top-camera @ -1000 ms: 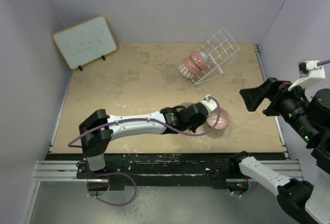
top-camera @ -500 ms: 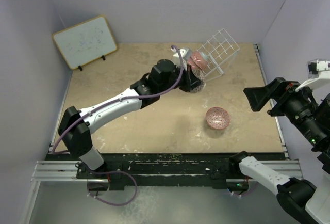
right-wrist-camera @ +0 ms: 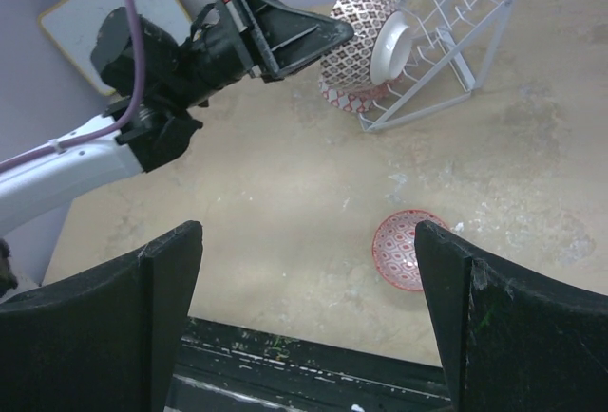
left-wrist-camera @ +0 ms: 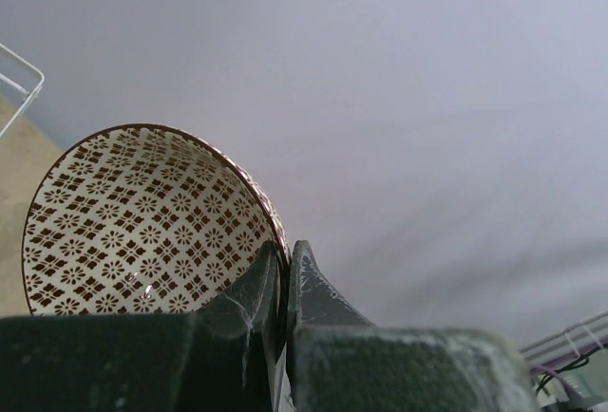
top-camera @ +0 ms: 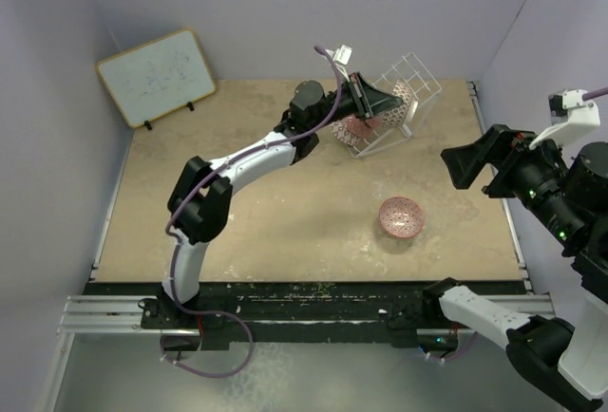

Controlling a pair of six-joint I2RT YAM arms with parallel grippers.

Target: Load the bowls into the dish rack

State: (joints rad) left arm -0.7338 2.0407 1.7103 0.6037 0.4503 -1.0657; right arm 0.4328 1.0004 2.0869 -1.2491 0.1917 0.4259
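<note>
Brown-lattice bowl [left-wrist-camera: 142, 222] rim-clamped in left gripper [left-wrist-camera: 284, 258] at dish rack [top-camera: 408, 84], pink bowl [top-camera: 401, 216] on table [top-camera: 237, 194], right gripper [right-wrist-camera: 304, 241] spread wide

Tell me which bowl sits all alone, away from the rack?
The pink bowl, open side up on the table; the others are up at the dish rack.

Both arms are the same build, white tube links with chunky black joints. The left arm [top-camera: 249, 159] has a purple cable [top-camera: 330, 63] strung along it, with a little white plug on the end. The left gripper [left-wrist-camera: 284, 265] has dark fingers [left-wrist-camera: 321, 296], scuffed with pale scratches. The right arm [top-camera: 541, 194] is mostly black up top.
</note>
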